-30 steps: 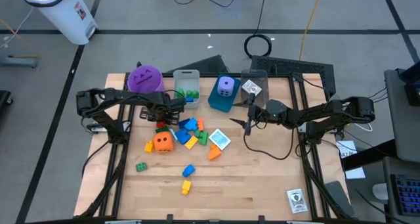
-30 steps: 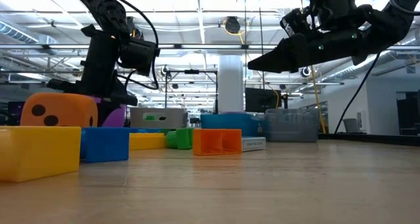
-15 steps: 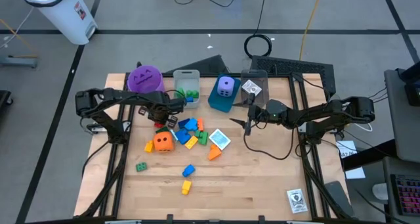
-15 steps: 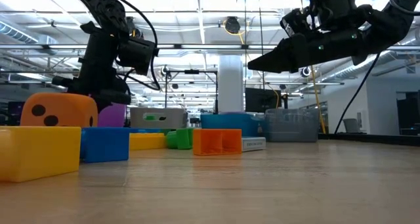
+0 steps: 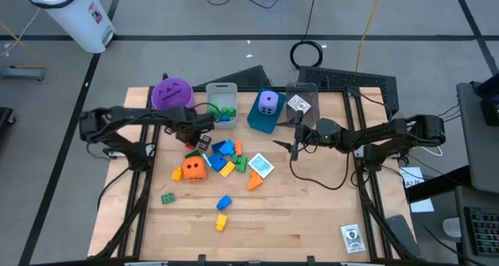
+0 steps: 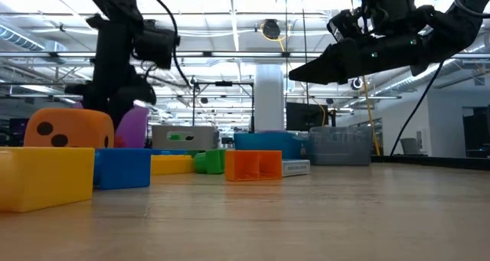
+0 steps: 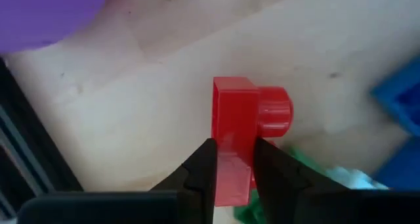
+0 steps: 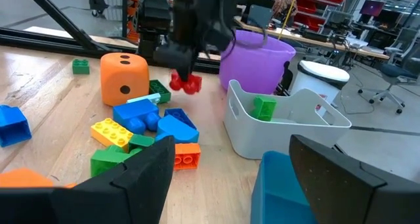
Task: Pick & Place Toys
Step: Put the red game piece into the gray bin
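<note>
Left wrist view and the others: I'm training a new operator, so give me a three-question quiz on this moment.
1. True or false: the left gripper is shut on a red brick.
2. Which bin holds the purple die? A) grey bin B) blue bin C) clear bin
3. Fill in: the right gripper hangs open above the table, holding ____.

Key: 1 true; 2 B, the blue bin; 3 nothing.
</note>
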`<action>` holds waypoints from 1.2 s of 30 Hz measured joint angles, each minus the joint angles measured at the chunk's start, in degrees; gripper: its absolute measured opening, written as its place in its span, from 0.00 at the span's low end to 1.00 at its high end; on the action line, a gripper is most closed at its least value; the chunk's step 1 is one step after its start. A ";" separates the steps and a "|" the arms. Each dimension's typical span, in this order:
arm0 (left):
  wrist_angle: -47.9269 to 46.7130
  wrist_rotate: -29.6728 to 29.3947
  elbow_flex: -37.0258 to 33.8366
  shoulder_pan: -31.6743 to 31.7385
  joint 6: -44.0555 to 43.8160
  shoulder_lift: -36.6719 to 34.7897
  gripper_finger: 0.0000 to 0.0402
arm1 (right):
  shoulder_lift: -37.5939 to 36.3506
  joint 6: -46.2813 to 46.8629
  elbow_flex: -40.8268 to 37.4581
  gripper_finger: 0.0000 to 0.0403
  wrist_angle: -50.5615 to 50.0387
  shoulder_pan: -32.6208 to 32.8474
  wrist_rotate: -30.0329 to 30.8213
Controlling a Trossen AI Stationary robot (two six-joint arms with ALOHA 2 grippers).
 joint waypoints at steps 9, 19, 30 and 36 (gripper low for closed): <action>0.56 -3.26 6.37 -0.03 2.00 -10.53 0.22 | 0.00 0.00 -0.02 0.71 0.44 0.00 -0.01; 5.32 -9.12 20.66 6.04 16.36 -8.36 0.22 | 0.00 0.00 0.00 0.71 0.44 0.00 0.00; 7.98 -3.91 30.90 16.91 32.81 8.49 0.22 | 0.00 0.39 0.00 0.71 0.44 0.00 -0.01; 8.40 -2.87 36.76 19.81 44.62 17.74 0.22 | 0.00 0.39 -0.01 0.71 0.44 0.00 0.00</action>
